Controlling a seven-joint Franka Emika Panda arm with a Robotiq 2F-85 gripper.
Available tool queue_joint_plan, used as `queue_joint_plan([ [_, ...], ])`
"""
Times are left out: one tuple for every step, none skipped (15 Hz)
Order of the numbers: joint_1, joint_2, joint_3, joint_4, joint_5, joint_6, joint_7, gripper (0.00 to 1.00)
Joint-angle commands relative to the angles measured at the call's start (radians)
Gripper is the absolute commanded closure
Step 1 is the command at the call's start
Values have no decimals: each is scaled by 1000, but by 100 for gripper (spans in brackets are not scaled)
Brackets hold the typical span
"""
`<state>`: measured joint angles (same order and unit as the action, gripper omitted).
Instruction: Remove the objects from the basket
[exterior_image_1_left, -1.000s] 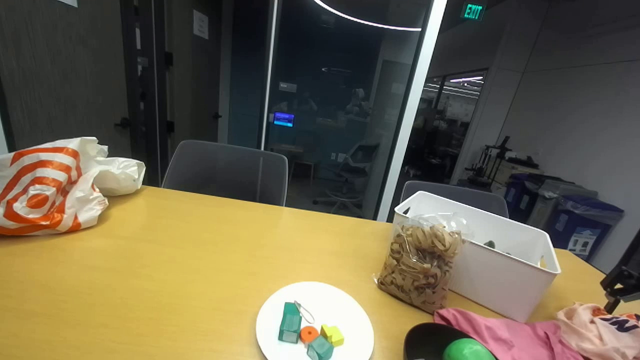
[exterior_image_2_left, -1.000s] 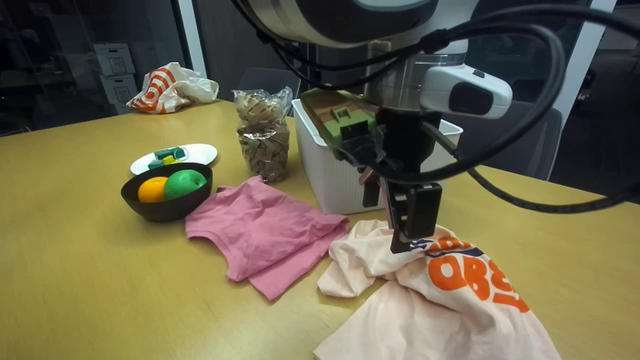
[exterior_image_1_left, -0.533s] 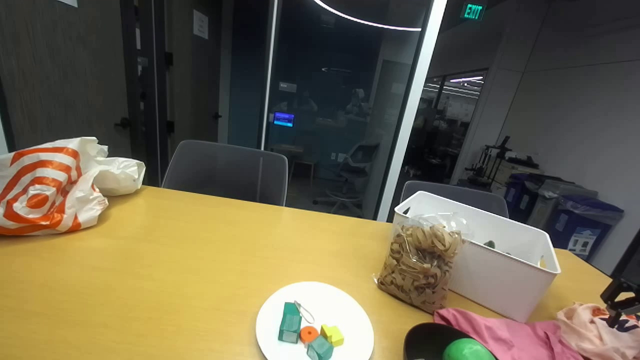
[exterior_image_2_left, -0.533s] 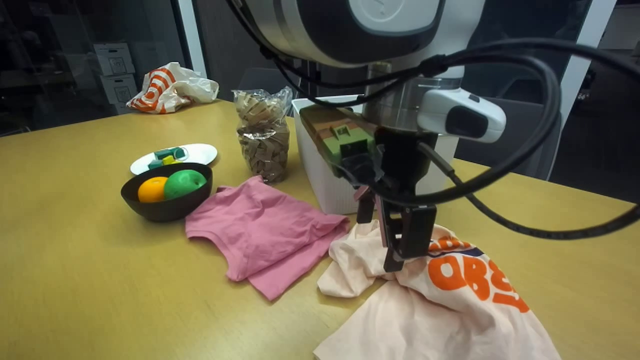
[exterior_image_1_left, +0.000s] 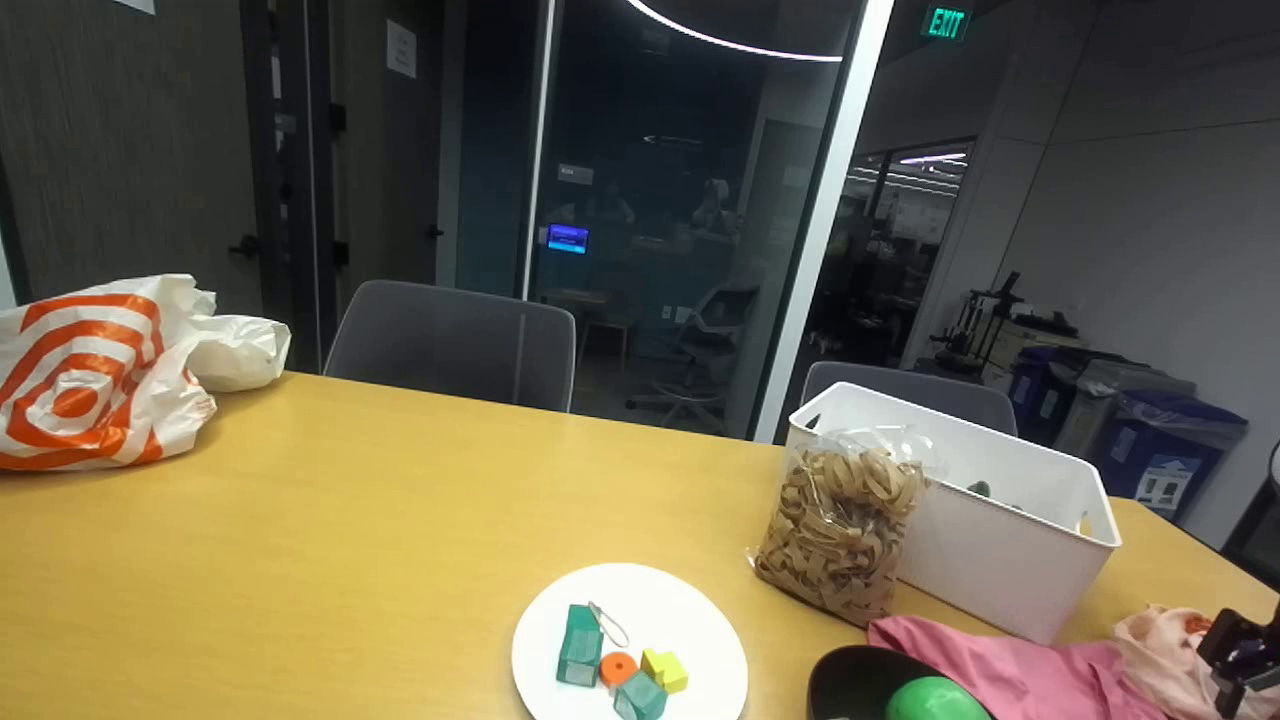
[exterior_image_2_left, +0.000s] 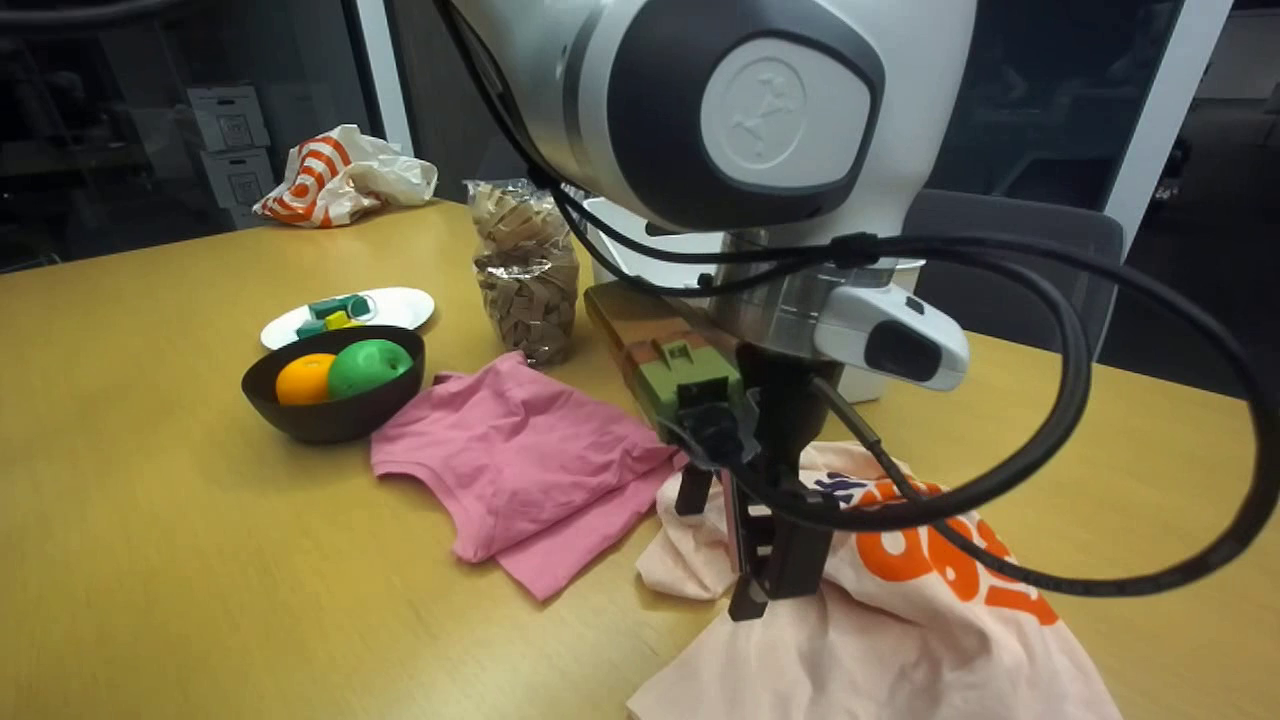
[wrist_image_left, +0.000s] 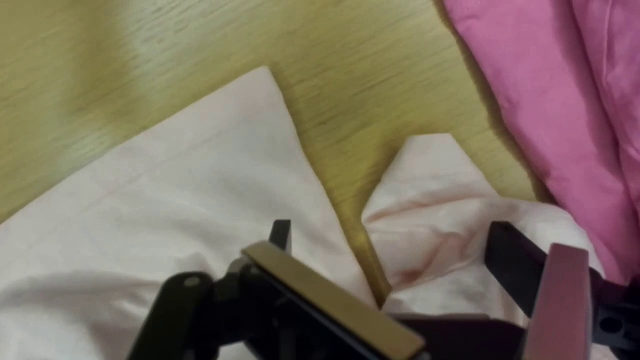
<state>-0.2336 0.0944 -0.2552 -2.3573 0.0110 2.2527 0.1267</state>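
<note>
The white basket (exterior_image_1_left: 1000, 570) stands on the table, partly behind my arm in an exterior view (exterior_image_2_left: 655, 262). Small dark tips (exterior_image_1_left: 980, 489) show inside it; the rest of its contents is hidden by the walls. On the table outside it lie a magenta-pink cloth (exterior_image_2_left: 520, 450) and a crumpled pale peach cloth (exterior_image_2_left: 900, 650) with orange lettering. My gripper (exterior_image_2_left: 722, 550) is over the peach cloth with its jaws wide apart. In the wrist view, peach folds (wrist_image_left: 435, 225) lie below and between the fingertips, and nothing is gripped; contact with the cloth cannot be made out.
A clear bag of brown strips (exterior_image_1_left: 845, 530) leans by the basket. Nearby are a white plate (exterior_image_1_left: 700, 610) with small blocks and a black bowl (exterior_image_2_left: 335, 425) holding green and orange fruit. A white-and-orange bag (exterior_image_2_left: 340, 180) sits farther off. Cables loop beside the arm.
My arm has come down, and in an exterior view the gripper has shifted slightly left over the peach cloth. Its jaws have stayed apart. Both cloths and the basket lie as before.
</note>
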Motion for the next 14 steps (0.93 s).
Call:
queue_joint_plan([
  [-7,20,6,-5,12,-7,-74,0],
  [-9,18,9,-7,26,-12,-100,0],
  [-11,9,12,-9,53,-7,-133,0],
  [-12,5,14,-11,71,5,-155,0],
  [-12,3,16,-8,90,5,-178,0],
  [-12,7,18,-7,106,17,-196,0],
  [-11,9,19,-7,118,22,-207,0],
  [-9,11,21,-8,123,33,-216,0],
  [-7,16,22,-9,123,40,-222,0],
  [-7,13,23,-12,124,42,-225,0],
  [-5,6,26,-15,123,53,-232,0],
  [-5,3,29,-13,130,55,-240,0],
  [-4,5,33,-11,139,53,-245,0],
  [-4,10,39,-7,155,42,-254,0],
])
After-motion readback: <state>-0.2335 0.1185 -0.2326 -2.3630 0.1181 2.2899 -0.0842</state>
